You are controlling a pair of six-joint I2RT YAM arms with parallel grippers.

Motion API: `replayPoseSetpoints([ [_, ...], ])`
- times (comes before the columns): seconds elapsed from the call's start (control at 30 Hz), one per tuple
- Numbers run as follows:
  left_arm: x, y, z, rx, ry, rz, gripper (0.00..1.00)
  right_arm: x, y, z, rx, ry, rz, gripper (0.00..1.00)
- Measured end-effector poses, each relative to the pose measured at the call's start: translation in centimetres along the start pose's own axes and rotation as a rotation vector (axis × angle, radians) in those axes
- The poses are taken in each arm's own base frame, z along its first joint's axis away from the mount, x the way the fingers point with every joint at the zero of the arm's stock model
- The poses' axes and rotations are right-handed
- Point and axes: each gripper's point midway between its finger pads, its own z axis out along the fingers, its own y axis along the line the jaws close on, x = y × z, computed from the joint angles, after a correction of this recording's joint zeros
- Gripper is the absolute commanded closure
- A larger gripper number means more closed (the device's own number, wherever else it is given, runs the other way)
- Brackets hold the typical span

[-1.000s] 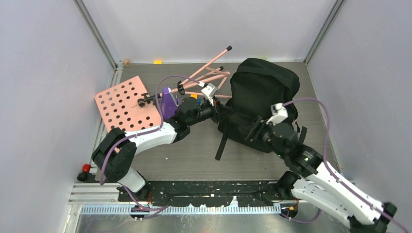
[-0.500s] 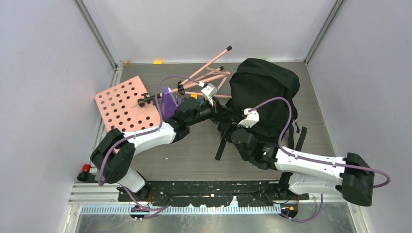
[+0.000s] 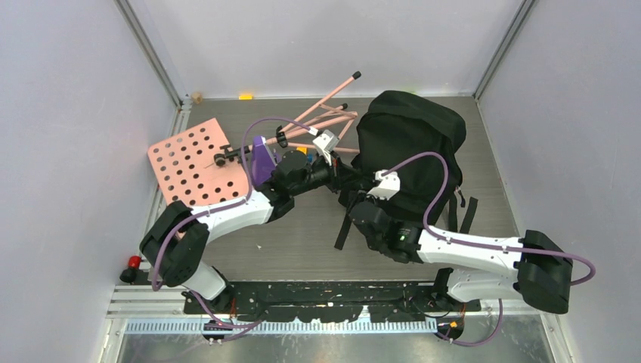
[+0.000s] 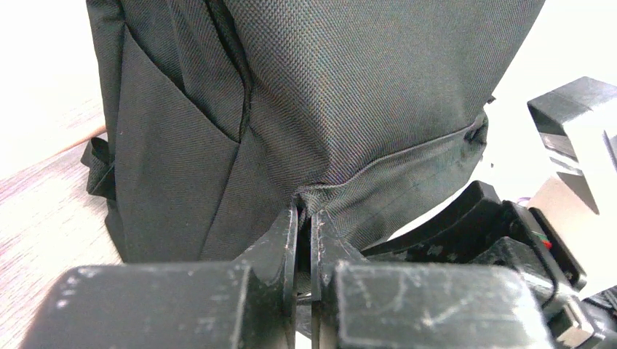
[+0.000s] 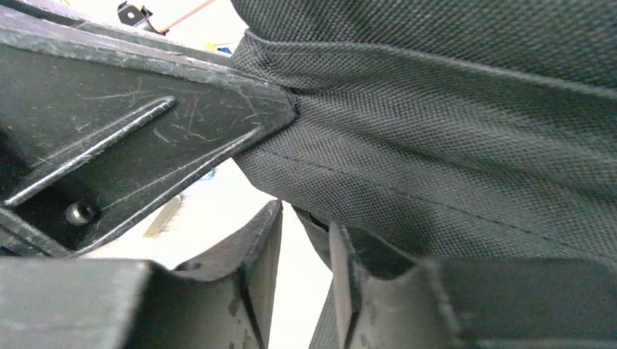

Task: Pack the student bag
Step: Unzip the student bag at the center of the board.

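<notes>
Pinching a fold of the student bag (image 3: pixel 412 144) at its lower left corner, the left gripper (image 4: pixel 305 211) has its fingers pressed almost together, with a ridge of black fabric caught between the tips. The bag lies on the table (image 3: pixel 302 242) right of centre, its top toward the far wall and a loose strap (image 3: pixel 345 227) trailing toward the near edge. The right gripper (image 5: pixel 305 218) sits just under the same corner, close against the cloth. Its fingers show a narrow gap with a dark strip beside it, and I cannot tell whether they hold anything. Material: coarse woven cloth, matte, stitched seams, with a piped seam running across the lower panel in the left wrist view. Judgement: soft and limp, likely light if unfilled. It will sag and fold rather than keep its shape, so a single pinch lifts only a flap. Better holds should be seams, the strap or the opening edge, where the cloth is doubled and less prone to slip, with two spread grips to keep the mouth open. Left of the bag lie a pink perforated board (image 3: pixel 198 160), a bundle of thin pink rods (image 3: pixel 325 113) and a purple block (image 3: pixel 262 160); these look rigid.
</notes>
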Motion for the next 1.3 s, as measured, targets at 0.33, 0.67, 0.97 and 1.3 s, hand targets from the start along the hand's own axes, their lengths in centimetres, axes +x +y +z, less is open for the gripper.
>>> replayPoseSetpoints([
  [0.33,-0.1,0.1,0.1,-0.009,0.015,-0.003,1.0,0.7,-0.1,0.9,0.022,-0.008,-0.137,1.0],
  [0.67,-0.5,0.6,-0.2,-0.006,0.024,-0.008,1.0,-3.7,-3.9,-3.7,0.013,0.007,-0.119,1.0],
  [0.97,-0.8,1.0,-0.5,0.009,0.043,-0.01,1.0,-5.2,-9.7,-7.5,0.109,0.067,-0.14,1.0],
  [1.3,-1.4,2.1,-1.1,0.018,0.071,0.013,1.0,-6.7,-14.7,-10.2,0.192,0.019,0.024,1.0],
])
